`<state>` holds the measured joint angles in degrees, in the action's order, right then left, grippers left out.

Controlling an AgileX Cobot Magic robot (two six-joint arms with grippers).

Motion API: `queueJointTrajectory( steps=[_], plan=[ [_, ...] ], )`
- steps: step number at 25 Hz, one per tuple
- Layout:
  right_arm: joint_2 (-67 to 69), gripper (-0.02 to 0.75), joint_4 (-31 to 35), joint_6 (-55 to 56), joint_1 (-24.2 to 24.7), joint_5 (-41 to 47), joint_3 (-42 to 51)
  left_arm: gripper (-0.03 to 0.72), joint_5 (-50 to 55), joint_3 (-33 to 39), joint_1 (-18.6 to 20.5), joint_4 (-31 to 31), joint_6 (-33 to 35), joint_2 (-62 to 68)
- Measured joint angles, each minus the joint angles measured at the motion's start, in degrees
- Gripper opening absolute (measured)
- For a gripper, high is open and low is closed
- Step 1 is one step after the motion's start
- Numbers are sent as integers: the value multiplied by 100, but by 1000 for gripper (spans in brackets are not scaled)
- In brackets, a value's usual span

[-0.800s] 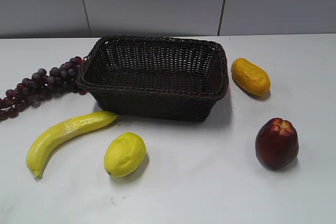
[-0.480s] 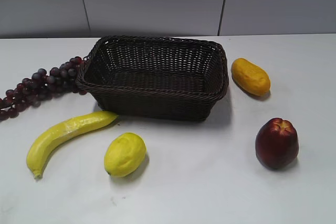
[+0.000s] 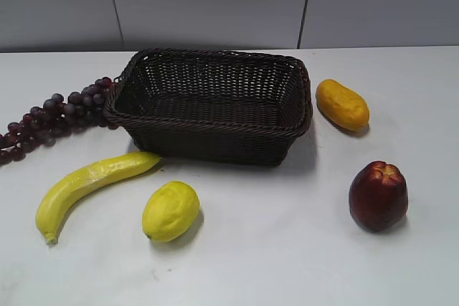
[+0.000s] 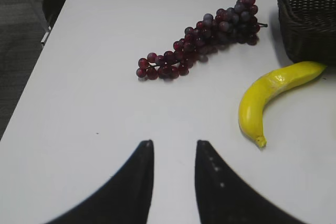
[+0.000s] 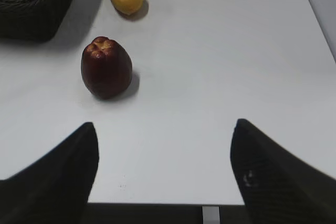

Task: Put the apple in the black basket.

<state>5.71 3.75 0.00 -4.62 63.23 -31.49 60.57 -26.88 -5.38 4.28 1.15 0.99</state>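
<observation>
The dark red apple (image 3: 378,195) stands upright on the white table at the front right, apart from the black wicker basket (image 3: 215,135), which is empty at the middle back. In the right wrist view the apple (image 5: 106,68) sits ahead and to the left of my right gripper (image 5: 164,129), which is wide open and empty above the table's near edge; the basket's corner (image 5: 31,9) shows at top left. My left gripper (image 4: 173,144) is open and empty over bare table, with a basket corner (image 4: 310,19) at top right. Neither gripper shows in the exterior view.
A lemon (image 3: 171,211) and a banana (image 3: 90,180) lie in front of the basket. Dark grapes (image 3: 54,116) lie at its left. An orange-yellow oblong fruit (image 3: 342,104) lies at its right. The table's left edge (image 4: 37,72) shows in the left wrist view.
</observation>
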Motion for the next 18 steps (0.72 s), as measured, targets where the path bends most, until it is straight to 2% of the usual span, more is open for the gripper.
queueJointTrajectory(
  steps=[7, 18],
  plan=[
    [1574, 594, 0, 262, 0, 577, -679, 202, 0, 0, 0, 0, 0, 0],
    [3939, 589, 6, 537, 0, 622, -1193, 202, 0, 0, 0, 0, 0, 0]
  ],
)
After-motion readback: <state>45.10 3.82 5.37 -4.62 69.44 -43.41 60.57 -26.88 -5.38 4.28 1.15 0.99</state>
